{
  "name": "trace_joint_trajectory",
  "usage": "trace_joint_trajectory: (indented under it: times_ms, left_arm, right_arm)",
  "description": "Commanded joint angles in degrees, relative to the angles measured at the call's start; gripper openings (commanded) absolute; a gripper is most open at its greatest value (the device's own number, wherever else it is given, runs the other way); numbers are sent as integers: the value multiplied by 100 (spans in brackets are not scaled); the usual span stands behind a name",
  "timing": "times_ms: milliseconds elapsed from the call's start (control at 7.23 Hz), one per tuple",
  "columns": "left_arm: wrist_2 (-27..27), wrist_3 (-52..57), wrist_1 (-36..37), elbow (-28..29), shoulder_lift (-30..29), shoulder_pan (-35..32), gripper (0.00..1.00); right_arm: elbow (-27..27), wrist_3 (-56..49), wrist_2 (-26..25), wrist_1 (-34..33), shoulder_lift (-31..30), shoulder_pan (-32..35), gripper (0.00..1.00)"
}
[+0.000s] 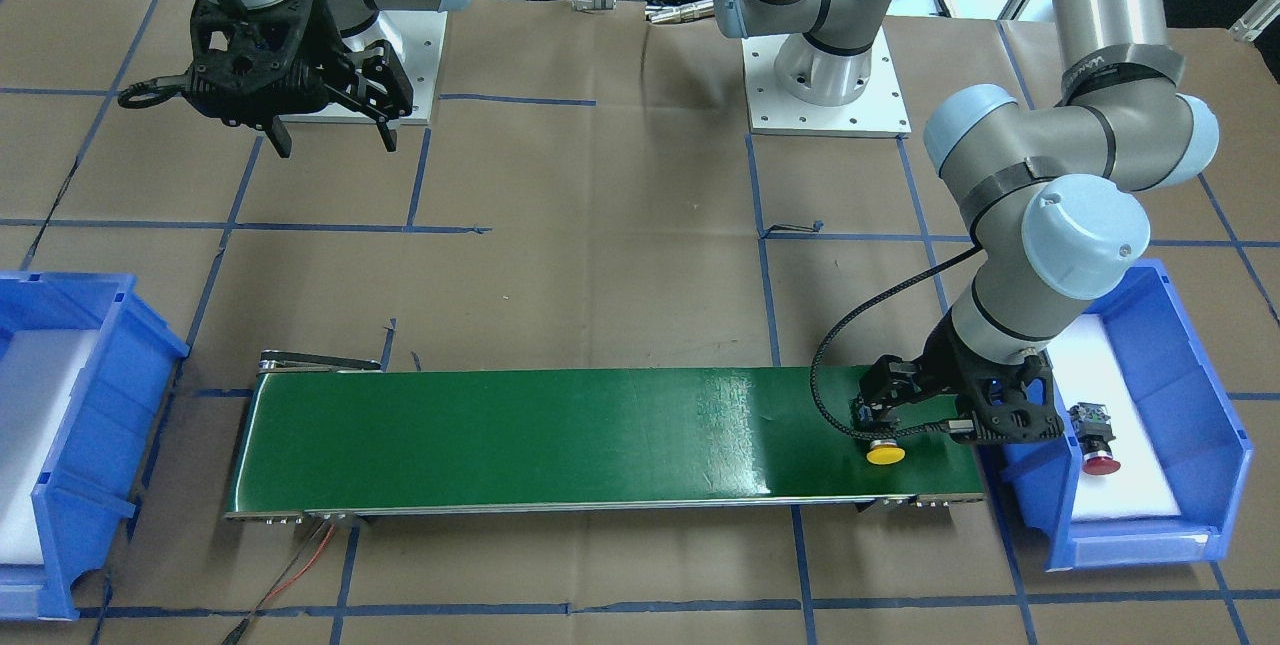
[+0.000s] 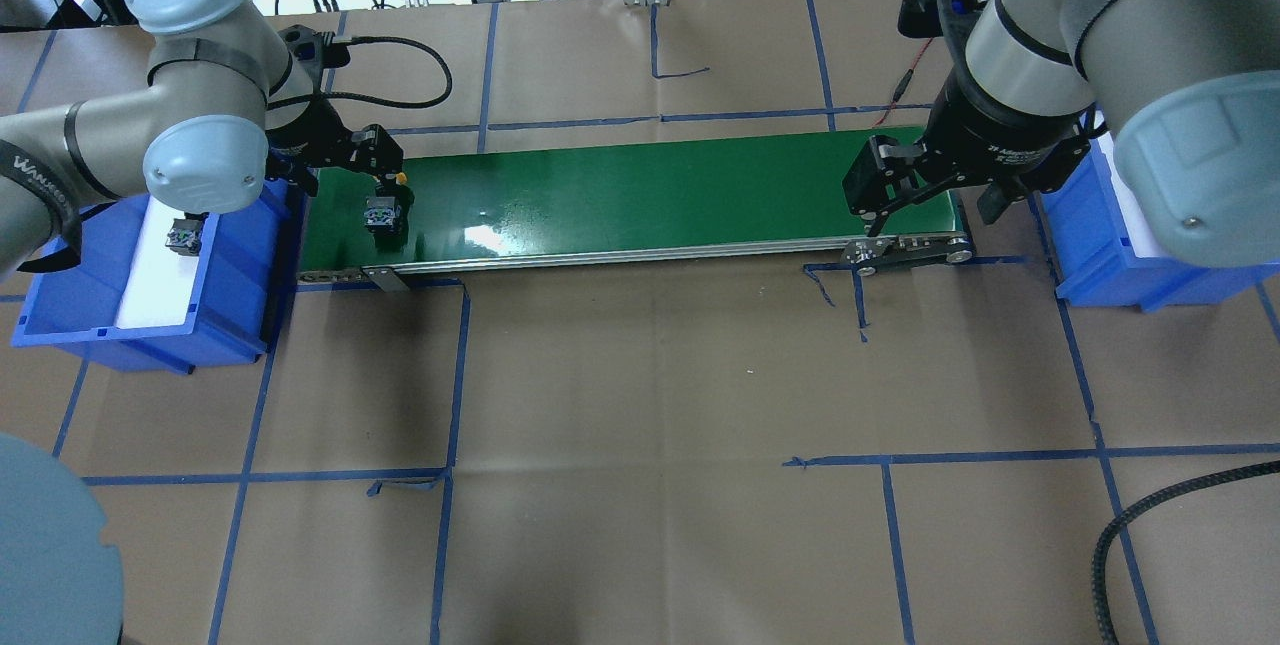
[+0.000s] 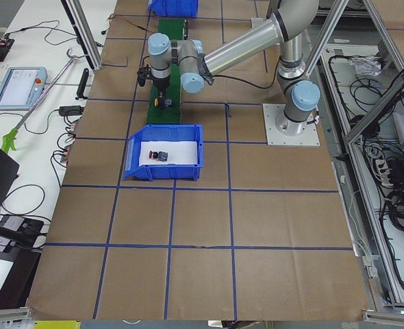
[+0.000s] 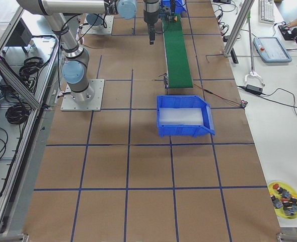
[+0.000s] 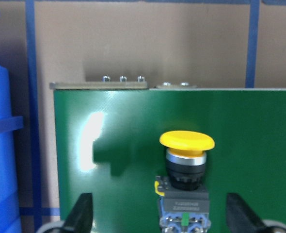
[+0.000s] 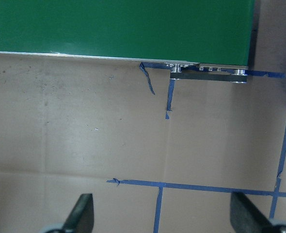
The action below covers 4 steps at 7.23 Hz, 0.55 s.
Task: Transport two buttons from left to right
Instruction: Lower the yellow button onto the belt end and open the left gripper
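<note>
The yellow-capped button (image 1: 885, 453) lies on its side on the green conveyor belt (image 1: 600, 435) at the belt's end on my left; it also shows in the overhead view (image 2: 383, 213). My left gripper (image 1: 900, 415) hangs just over it, open. In the left wrist view the button (image 5: 186, 160) lies between the spread fingers (image 5: 82, 216), which do not touch it. The red button (image 1: 1100, 450) lies on white foam in the blue bin (image 1: 1200, 395) beside that belt end. My right gripper (image 2: 930, 215) is open and empty, above the brown paper by the belt's other end (image 6: 119, 24).
A second blue bin (image 2: 1100, 265) with a white liner stands past the belt's end on my right. Blue tape lines cross the brown paper. The arm bases (image 1: 830, 75) stand behind the belt. A yellow plate (image 4: 284, 199) with several spare parts sits at a far table corner.
</note>
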Motion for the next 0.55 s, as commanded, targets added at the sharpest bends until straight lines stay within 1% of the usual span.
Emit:
trace_joint_trajectory:
  times_ms: [0, 138, 415]
  left_arm:
    - [0, 19, -513, 173, 466, 9, 100]
    - [9, 20, -839, 200, 800, 9, 100]
    - [18, 46, -1499, 348, 1127, 70, 100]
  right_arm:
    - [-3, -7, 0, -3, 0, -1, 100]
    - [-12, -7, 0, -3, 0, -1, 100]
    - [-12, -7, 0, -3, 0, -1, 100]
